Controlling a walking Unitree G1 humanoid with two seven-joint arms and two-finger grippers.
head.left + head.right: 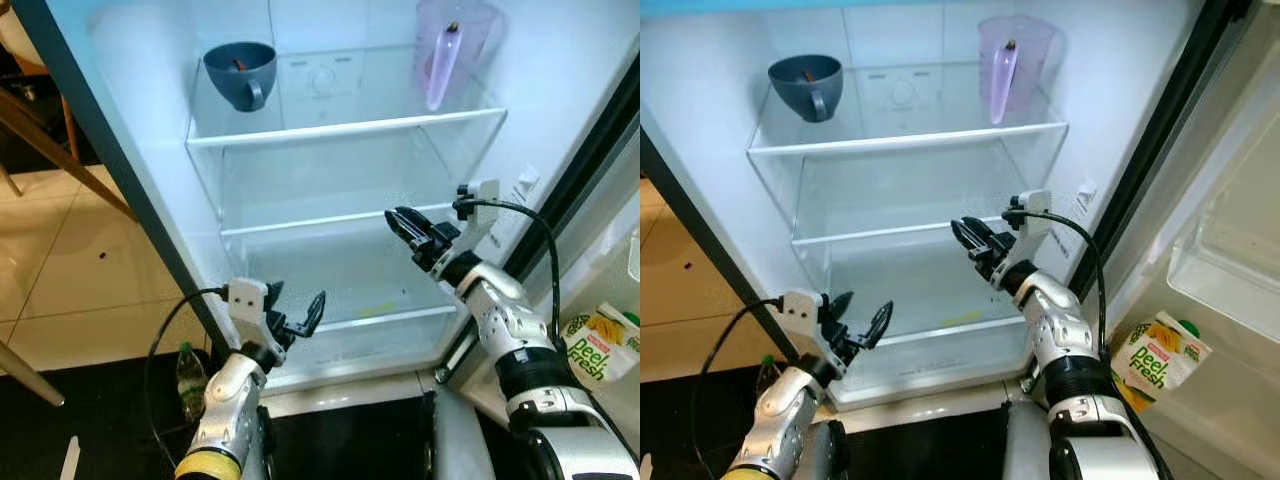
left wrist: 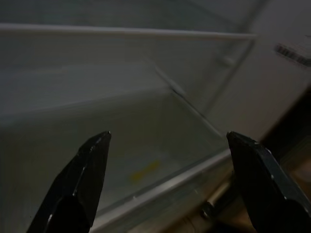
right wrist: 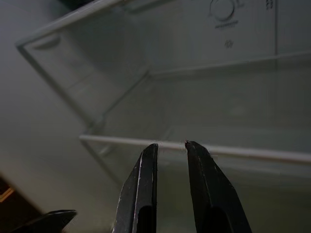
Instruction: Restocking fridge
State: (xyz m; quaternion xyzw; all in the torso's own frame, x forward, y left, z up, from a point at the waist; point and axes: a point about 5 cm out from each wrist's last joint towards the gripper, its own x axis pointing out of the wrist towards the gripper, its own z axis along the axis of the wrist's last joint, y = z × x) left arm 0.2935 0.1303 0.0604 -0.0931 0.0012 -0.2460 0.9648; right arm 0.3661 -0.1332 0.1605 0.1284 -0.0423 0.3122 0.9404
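White and lit from within, an open fridge (image 1: 330, 300) is seen from the left eye, with clear glass shelves. On the top shelf (image 1: 345, 128) a dark blue cup (image 1: 240, 72) is placed toward the fridge's left wall and a pale purple jug (image 1: 452, 50) toward its right wall. The lower shelves are bare apart from a small yellow mark on the lowest one. The left gripper (image 1: 298, 315) is held in front of the fridge's bottom shelf, its fingers spread wide and empty. The right gripper (image 1: 402, 224) is raised to the middle shelf edge, its fingers nearly pressed together with nothing between them. A green-capped bottle (image 1: 189, 378) is seen on the floor left of the fridge, and a juice carton (image 1: 597, 345) to its right.

From the right eye, the fridge door (image 1: 1230, 240) is shown swung open at the right, with the carton resting in its lower door rack.

From the left wrist, two widely parted black fingertips (image 2: 85, 179) are seen framing the lowest glass shelf and its yellow mark.

From the right wrist, two fingers (image 3: 143, 189) with a narrow gap are pointed at a shelf edge, with the fridge's control dial (image 3: 224, 9) on the back wall beyond.
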